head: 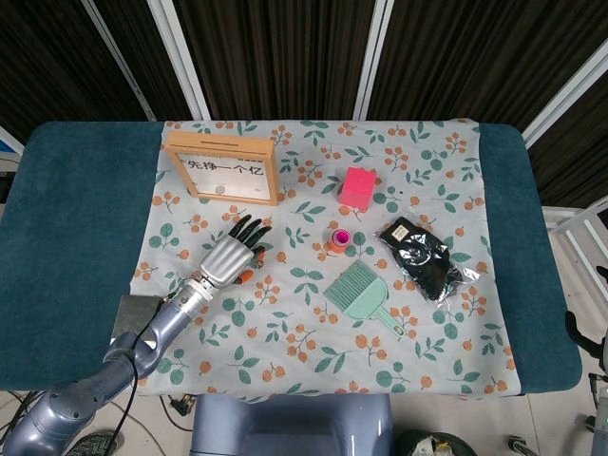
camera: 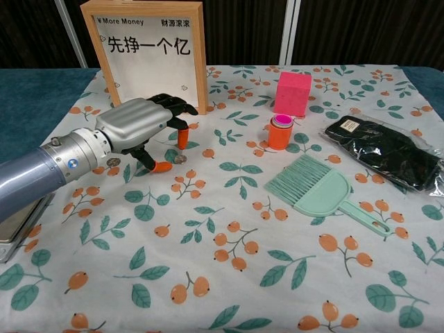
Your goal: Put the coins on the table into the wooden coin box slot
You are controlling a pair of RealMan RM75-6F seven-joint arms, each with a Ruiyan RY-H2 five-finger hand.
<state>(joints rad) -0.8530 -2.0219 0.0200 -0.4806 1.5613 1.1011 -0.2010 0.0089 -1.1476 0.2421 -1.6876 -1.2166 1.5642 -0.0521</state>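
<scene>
Left hand point(camera: 142, 125) low over cloth, fingers spread, holds nothing. Coin point(camera: 180, 159) on cloth just right of thumb tip, touching or nearly. 2nd coin point(camera: 112, 161) under wrist side. Coin box point(camera: 147, 53) behind hand, upright. Right hand partly seen, off the table.

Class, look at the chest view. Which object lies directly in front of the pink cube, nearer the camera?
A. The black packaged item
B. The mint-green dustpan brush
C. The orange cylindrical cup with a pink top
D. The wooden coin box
C: the orange cylindrical cup with a pink top stands just in front of the pink cube, while the brush, package and box lie elsewhere.
</scene>
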